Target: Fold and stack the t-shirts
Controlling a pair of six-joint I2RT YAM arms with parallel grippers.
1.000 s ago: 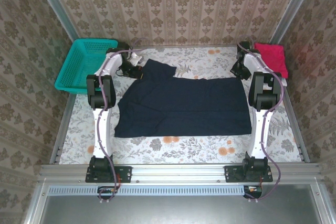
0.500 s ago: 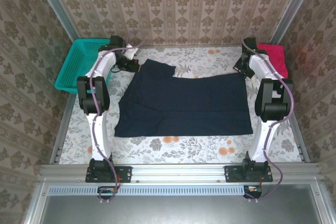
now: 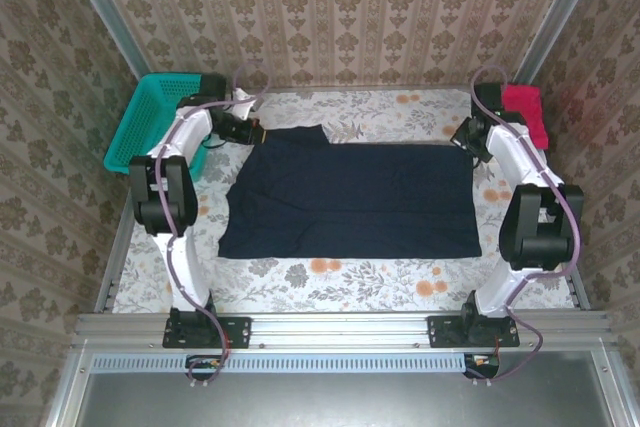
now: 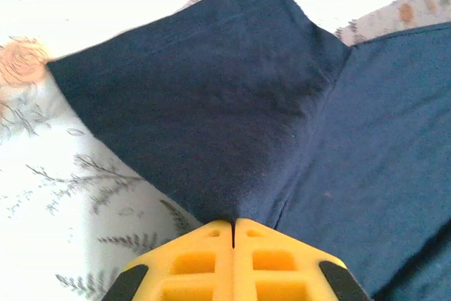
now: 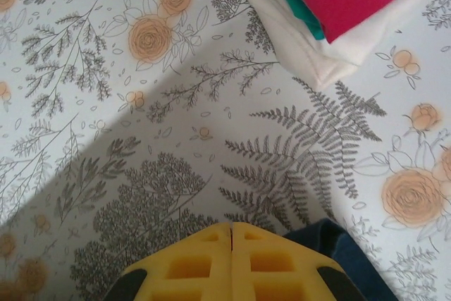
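**Navy shirt partly folded, two shirts already stacked**

The navy t-shirt, its far edge held up off the table, forms a broad rectangle in the middle of the tabletop. Just beyond its far right corner sits the stack, with the pink t-shirt folded on top of the white t-shirt. Those two look finished. The navy one seems only partly folded: it is wide and apart from the stack. Further folds and the move onto the pile appear to remain.

The left gripper is at the navy shirt's far left corner. Its fingers are pressed together, and sleeve cloth is drawn up into them, so it has hold of the shirt. The right gripper is at the far right corner, its fingers likewise closed. A lump of navy cloth emerges beside them, and it is pinched.

A thin teal sliver shows between the pink and white layers, and what it is I cannot say. The teal basket stands left of the navy shirt's far left corner, partly behind the left arm, and its inside is hard to make out. How many layers the navy shirt has underneath is hidden.
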